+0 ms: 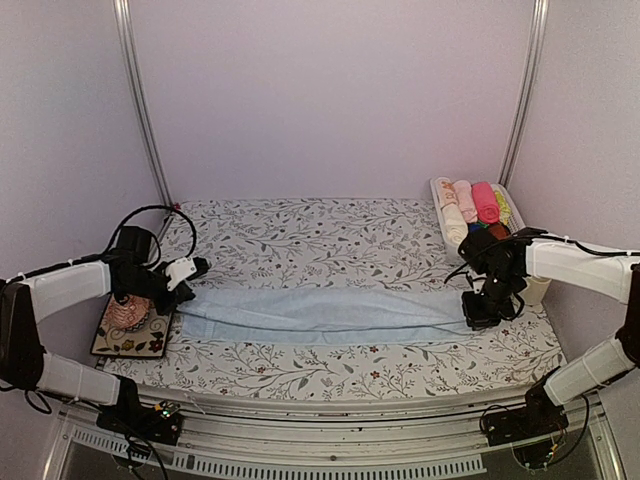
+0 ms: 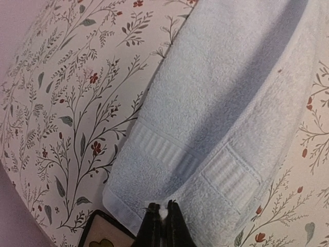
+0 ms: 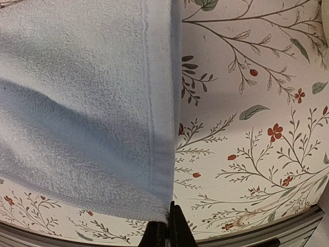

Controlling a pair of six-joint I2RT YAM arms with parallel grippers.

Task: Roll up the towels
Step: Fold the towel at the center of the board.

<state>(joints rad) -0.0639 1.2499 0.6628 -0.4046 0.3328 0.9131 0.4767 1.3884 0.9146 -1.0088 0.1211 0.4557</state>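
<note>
The light blue towel (image 1: 320,312) lies folded lengthwise across the middle of the table, stretched between both arms. My left gripper (image 1: 185,290) is shut on its left end; in the left wrist view the closed jaws (image 2: 163,213) pinch the towel's hem, with the ribbed band of the towel (image 2: 205,118) just beyond. My right gripper (image 1: 478,310) is shut on the right end; in the right wrist view the jaws (image 3: 168,222) clamp the corner of the towel (image 3: 82,113). No cream towel lies on the table.
A white bin (image 1: 443,185) at the back right holds several rolled cloths in cream, pink, hot pink and yellow. A pink knitted lump (image 1: 127,312) sits on a dark-edged mat (image 1: 120,345) at the left, by the left gripper. The table has a floral cover (image 1: 300,235).
</note>
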